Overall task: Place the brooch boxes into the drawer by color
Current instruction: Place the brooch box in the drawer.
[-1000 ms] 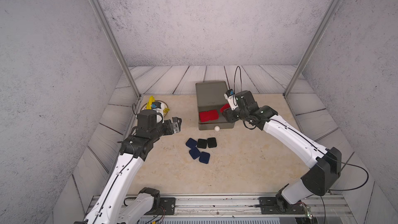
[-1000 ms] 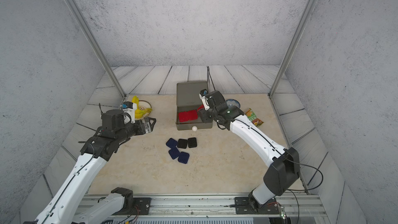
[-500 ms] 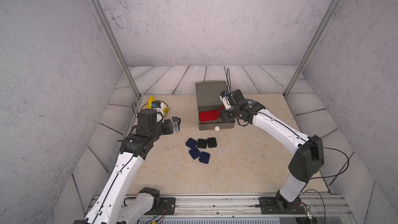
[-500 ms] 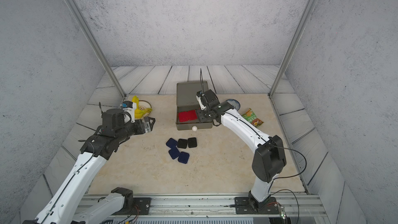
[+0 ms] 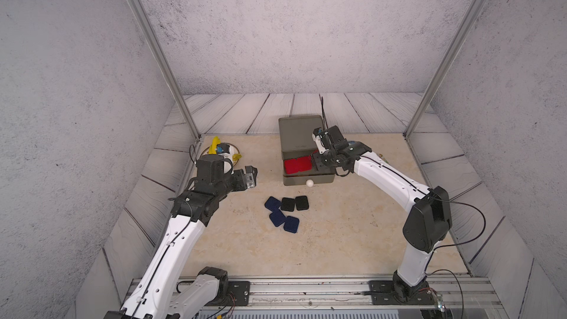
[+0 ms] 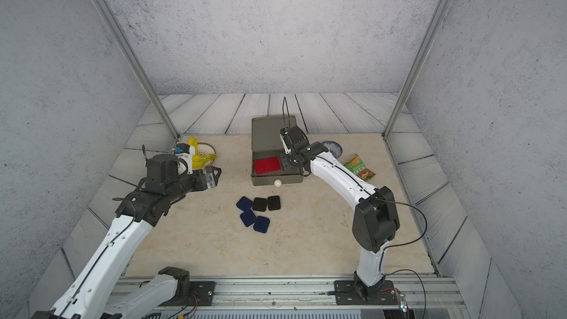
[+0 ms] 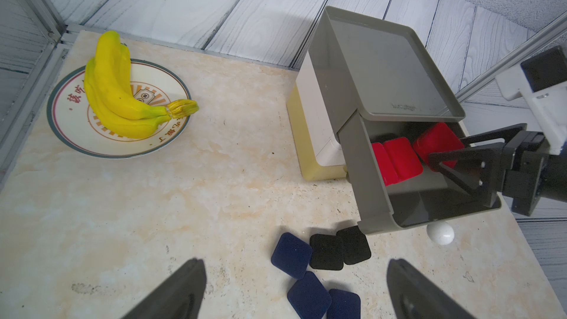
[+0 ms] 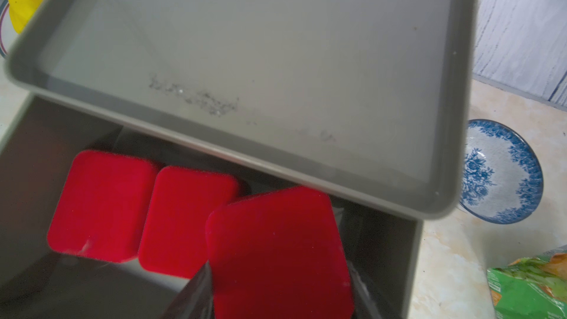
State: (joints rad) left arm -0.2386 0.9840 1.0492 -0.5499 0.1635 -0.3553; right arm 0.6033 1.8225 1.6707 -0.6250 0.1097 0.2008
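Right wrist view: the right gripper (image 8: pixel 279 299) clamps a tilted red box (image 8: pixel 276 240) inside the open grey drawer (image 8: pixel 76 290), just beside 2 flat red boxes (image 8: pixel 104 207); the drawer floor lies directly beneath.

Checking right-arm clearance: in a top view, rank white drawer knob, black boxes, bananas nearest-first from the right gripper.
1. White knob, drawer front, close by the right gripper.
2. Black boxes, mid-table, in front of the drawer.
3. Bananas, on the plate, across the table.

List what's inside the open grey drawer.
Two red boxes lie side by side; a third red box tilts in the right claw. The rear is hidden under the cabinet top.
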